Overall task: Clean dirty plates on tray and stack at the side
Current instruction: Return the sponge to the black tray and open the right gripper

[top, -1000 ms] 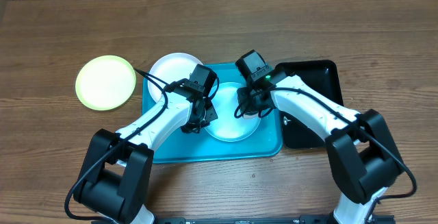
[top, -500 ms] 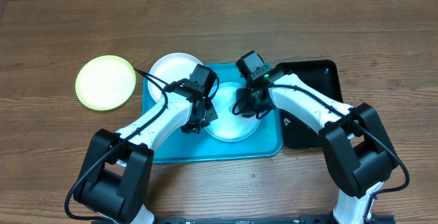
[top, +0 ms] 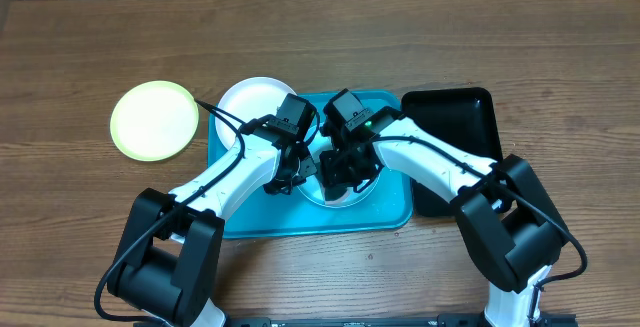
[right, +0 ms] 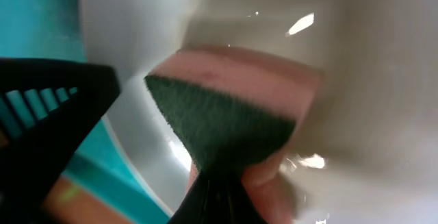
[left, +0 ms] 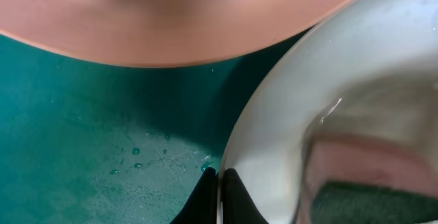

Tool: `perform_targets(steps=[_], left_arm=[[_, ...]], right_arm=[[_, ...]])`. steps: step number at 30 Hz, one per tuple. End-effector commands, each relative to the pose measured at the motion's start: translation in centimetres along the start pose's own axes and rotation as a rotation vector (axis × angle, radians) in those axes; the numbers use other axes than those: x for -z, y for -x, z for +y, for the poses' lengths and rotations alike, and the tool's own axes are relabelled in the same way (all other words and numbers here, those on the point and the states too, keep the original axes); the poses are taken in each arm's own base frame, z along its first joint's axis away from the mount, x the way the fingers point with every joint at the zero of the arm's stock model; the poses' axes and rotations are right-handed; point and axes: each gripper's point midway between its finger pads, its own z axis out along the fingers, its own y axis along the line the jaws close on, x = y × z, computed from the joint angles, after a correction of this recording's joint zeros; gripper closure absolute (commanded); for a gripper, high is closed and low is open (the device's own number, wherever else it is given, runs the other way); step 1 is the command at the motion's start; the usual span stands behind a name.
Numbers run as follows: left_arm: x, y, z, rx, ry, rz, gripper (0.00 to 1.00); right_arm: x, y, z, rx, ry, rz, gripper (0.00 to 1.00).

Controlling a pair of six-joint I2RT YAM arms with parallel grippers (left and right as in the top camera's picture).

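Observation:
A pale blue plate [top: 345,195] lies in the middle of the turquoise tray [top: 300,219], mostly hidden under both grippers. My left gripper [top: 288,174] is shut on the plate's left rim; the left wrist view shows its jaws [left: 219,183] pinching the rim of the plate [left: 321,107]. My right gripper [top: 340,170] is shut on a pink sponge with a dark green face [right: 233,107] and presses it on the wet plate [right: 356,53]. A white plate [top: 250,99] overlaps the tray's far left corner. A yellow-green plate [top: 155,119] lies on the table to the left.
A glossy black tray [top: 460,117] lies against the turquoise tray's right side. Water drops lie on the tray floor [left: 102,135]. The left gripper's black body [right: 48,114] shows close to the sponge. Wooden table [top: 500,47] surrounds both trays.
My right gripper has moved left across the pale blue plate with the sponge, close to my left gripper. The left arm and the other plates have not moved.

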Motion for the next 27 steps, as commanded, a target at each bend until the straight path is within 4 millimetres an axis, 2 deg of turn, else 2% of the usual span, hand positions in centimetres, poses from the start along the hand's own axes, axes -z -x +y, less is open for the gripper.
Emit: perform_targets(steps=[1,6,10,15,21,24,27], left_arm=[[-0.5,-0.3,0.4,0.011,0.020,0.007,0.96],[-0.5,-0.3,0.5,0.011,0.022,0.008,0.96],[-0.5,-0.3,0.5,0.011,0.023,0.009,0.96],[-0.5,-0.4,0.5,0.010,0.024,0.009,0.96],[-0.5,-0.3,0.5,0.003,0.023,0.008,0.96],[-0.5,-0.3,0.5,0.002,0.023,0.008,0.96],[-0.5,-0.4,0.4,-0.003,0.022,0.008,0.96]], right_arm=[[3.7,2.3,1.3,0.017,0.141,-0.049,0.96],[9.9,4.6,-0.6,-0.009,0.152,-0.186,0.96],[12.9,4.3,-2.9,-0.028,0.129,-0.227,0.96],[14.0,2.8,-9.0,-0.157,-0.051,-0.197,0.96],[14.7,0.4,-17.1,-0.313,-0.396,-0.173,0.96],[14.6,-0.5,-19.7,-0.363,-0.517,-0.182,0.96],[13.7,-0.6,-21.0,-0.364,-0.553,-0.198,0.96]])
